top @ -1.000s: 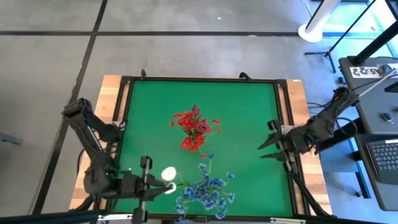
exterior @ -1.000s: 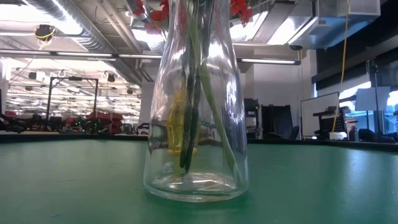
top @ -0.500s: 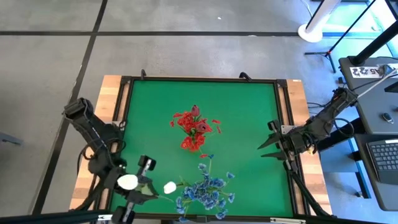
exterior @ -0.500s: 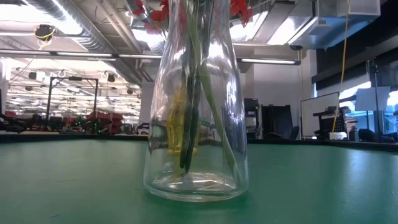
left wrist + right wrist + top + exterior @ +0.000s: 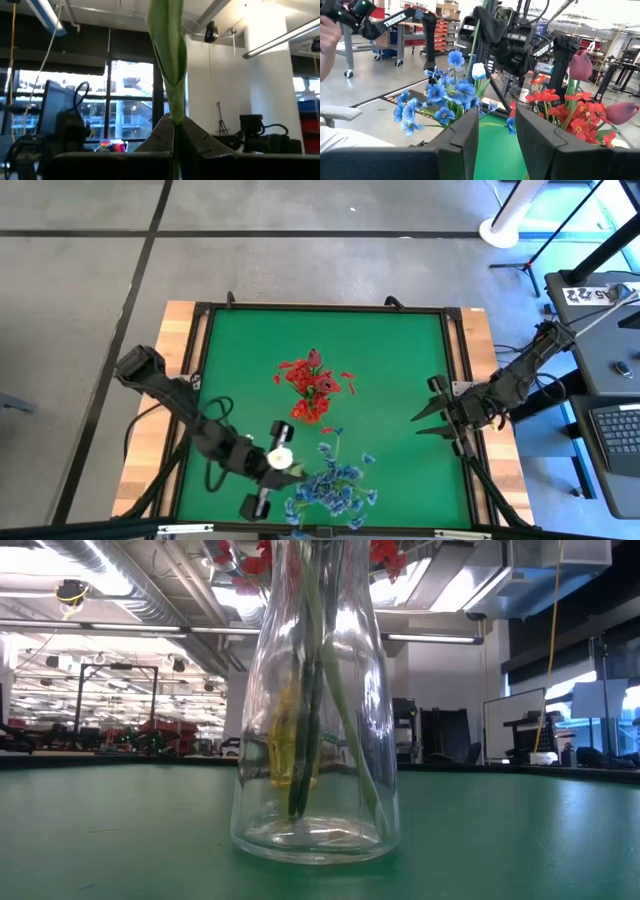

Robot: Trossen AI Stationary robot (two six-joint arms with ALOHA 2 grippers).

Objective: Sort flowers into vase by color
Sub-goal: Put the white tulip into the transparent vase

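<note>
Since the earlier frame the left tool [image 5: 284, 463] had swung in from the bench's [image 5: 400, 360] near-left edge, clamped on a white bud's [image 5: 281, 457] stem, up beside the blue spray [image 5: 335, 485], while the right tool [image 5: 428, 418] waited at the right edge, fingers partly apart and empty.

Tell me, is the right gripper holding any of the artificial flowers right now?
No, in the high view the right gripper sits open at the table's right edge, well apart from the red flowers and blue flowers.

Blue flowers [image 5: 437, 102], red flowers [image 5: 560, 107], white bud [image 5: 478, 71] seemingly held by left pincer [image 5: 492, 37]
</note>
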